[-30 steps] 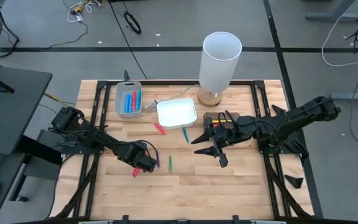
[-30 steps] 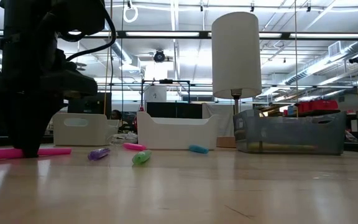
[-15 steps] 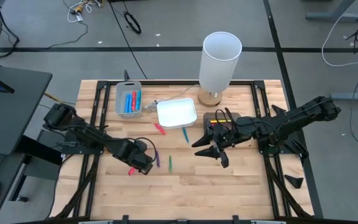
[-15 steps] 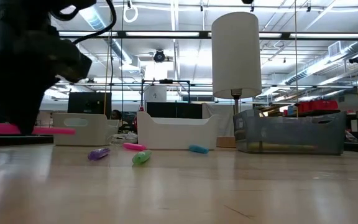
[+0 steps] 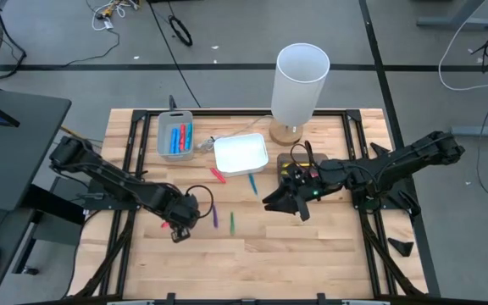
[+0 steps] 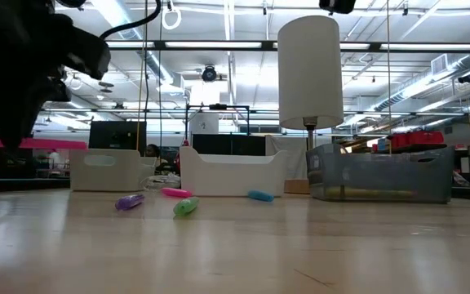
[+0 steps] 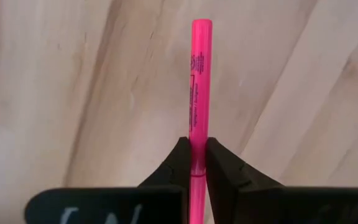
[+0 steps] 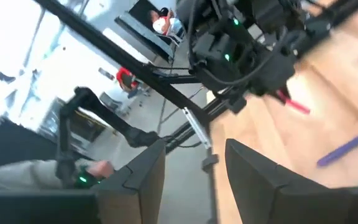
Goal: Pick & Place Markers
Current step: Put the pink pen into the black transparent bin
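Observation:
My left gripper (image 5: pixel 176 227) is shut on a pink marker (image 7: pixel 199 74) above the table's near left part; the low view shows the marker (image 6: pixel 51 143) level, above the wood. My right gripper (image 5: pixel 285 203) hangs open and empty right of centre. A purple marker (image 5: pixel 214 216), a green marker (image 5: pixel 231 222), a red marker (image 5: pixel 218 175) and a teal marker (image 5: pixel 253 184) lie flat on the table. Blue and red markers lie in the grey tray (image 5: pixel 161 135). My left gripper pinches the pink marker's barrel (image 7: pixel 198 134) between its two fingers, which lie across it. The fingers (image 7: pixel 219 162) come from above, pointing down. The marker is lifted clear of the table and sits level, one end reaching well past the fingers.
A white tray (image 5: pixel 241 154) stands at the centre back, a dark tray (image 5: pixel 293 159) beside my right arm, and a tall white lamp (image 5: pixel 299 80) at the back. Bare wood lies along the table's near edge.
My left gripper has gone up and toward the table's left edge with the pink marker. The marker lay on the table a second ago and is now lifted clear, still level.

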Robot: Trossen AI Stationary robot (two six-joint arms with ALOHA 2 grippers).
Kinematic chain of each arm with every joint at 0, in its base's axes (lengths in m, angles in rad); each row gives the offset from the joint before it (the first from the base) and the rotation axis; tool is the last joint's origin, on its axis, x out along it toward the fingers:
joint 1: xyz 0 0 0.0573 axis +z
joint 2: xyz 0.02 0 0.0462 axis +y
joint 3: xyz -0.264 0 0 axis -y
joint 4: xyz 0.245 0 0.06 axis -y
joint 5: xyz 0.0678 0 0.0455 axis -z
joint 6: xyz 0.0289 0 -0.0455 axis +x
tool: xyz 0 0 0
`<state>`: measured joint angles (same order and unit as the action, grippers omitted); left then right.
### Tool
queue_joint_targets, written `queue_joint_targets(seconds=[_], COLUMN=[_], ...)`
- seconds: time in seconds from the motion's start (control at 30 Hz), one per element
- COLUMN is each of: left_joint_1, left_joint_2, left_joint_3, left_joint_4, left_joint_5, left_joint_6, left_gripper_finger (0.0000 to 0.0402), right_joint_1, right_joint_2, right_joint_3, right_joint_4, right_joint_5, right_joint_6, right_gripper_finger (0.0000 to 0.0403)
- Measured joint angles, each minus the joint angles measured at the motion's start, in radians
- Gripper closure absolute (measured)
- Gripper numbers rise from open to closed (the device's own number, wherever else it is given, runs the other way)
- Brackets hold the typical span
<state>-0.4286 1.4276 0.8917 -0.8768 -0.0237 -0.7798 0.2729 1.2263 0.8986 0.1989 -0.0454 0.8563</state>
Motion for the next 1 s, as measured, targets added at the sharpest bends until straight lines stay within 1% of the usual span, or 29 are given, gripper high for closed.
queue_joint_targets(seconds=[0.13,0.3,0.47,0.6,0.8,0.9,1.0], left_joint_1=[0.000,0.000,0.000,0.000,0.000,0.000,0.000], left_joint_2=[-0.017,-0.016,-0.016,-0.016,-0.015,-0.014,-0.014], left_joint_3=[0.000,0.028,0.097,0.183,0.333,0.397,0.441], left_joint_4=[-0.048,-0.093,-0.101,-0.099,-0.085,-0.063,-0.016], left_joint_5=[0.002,-0.001,-0.074,-0.156,-0.317,-0.393,-0.483], left_joint_6=[0.151,0.332,0.533,0.732,1.042,1.211,1.343], left_gripper_finger=[0.0376,0.0376,0.0376,0.0376,0.0376,0.0376,0.0376], right_joint_1=[0.000,0.000,-0.001,-0.001,-0.001,-0.002,-0.003], right_joint_2=[0.000,0.000,0.000,0.000,0.000,0.000,0.000], right_joint_3=[0.000,0.000,0.000,0.000,0.000,0.000,0.000], right_joint_4=[0.000,0.000,-0.008,-0.035,-0.042,-0.039,-0.037], right_joint_5=[0.003,0.003,0.003,0.001,-0.061,-0.068,-0.068], right_joint_6=[0.156,0.400,0.588,0.737,0.785,0.785,0.785], right_gripper_finger=[0.0234,0.0234,0.0234,0.0234,0.0234,0.0234,0.0234])
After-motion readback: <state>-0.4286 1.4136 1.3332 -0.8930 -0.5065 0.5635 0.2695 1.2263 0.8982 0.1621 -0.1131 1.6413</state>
